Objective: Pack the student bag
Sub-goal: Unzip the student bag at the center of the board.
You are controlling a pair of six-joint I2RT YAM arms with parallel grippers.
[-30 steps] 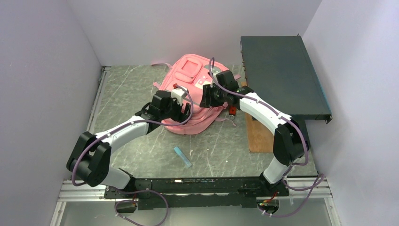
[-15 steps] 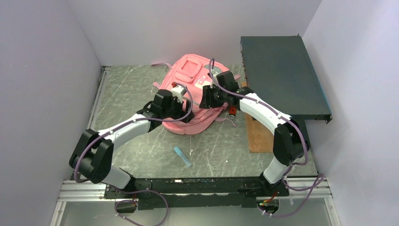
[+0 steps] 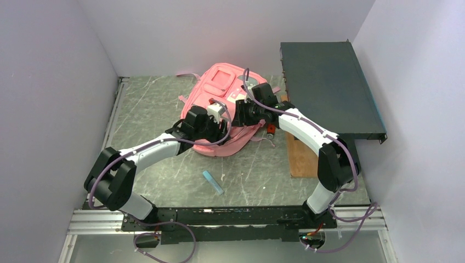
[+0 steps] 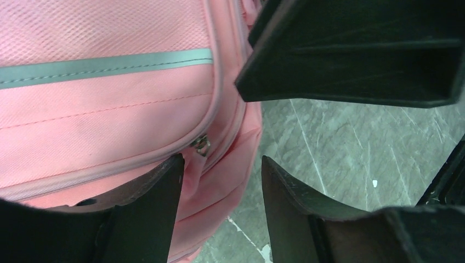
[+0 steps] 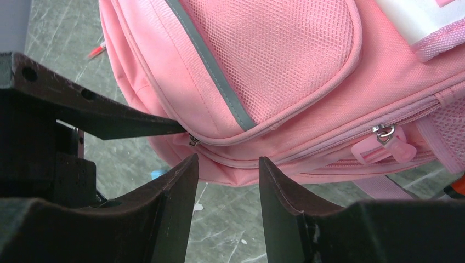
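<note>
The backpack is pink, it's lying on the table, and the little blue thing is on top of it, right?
Not quite. The backpack is pink and lies on the table, but the little blue thing lies on the table too, apart from the backpack, nearer the arms' bases. The top view shows it.

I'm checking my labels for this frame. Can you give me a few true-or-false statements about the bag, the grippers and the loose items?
1. The left gripper and right gripper are both at the student bag. True.
2. The small blue item is inside the bag. False: it lies on the table, nearer the arm bases.
3. The left gripper is clamped on a strap. False: its jaws stand open, with a zipper pull just beyond them.
4. A dark flat case lies to the bag's right. True.
</note>
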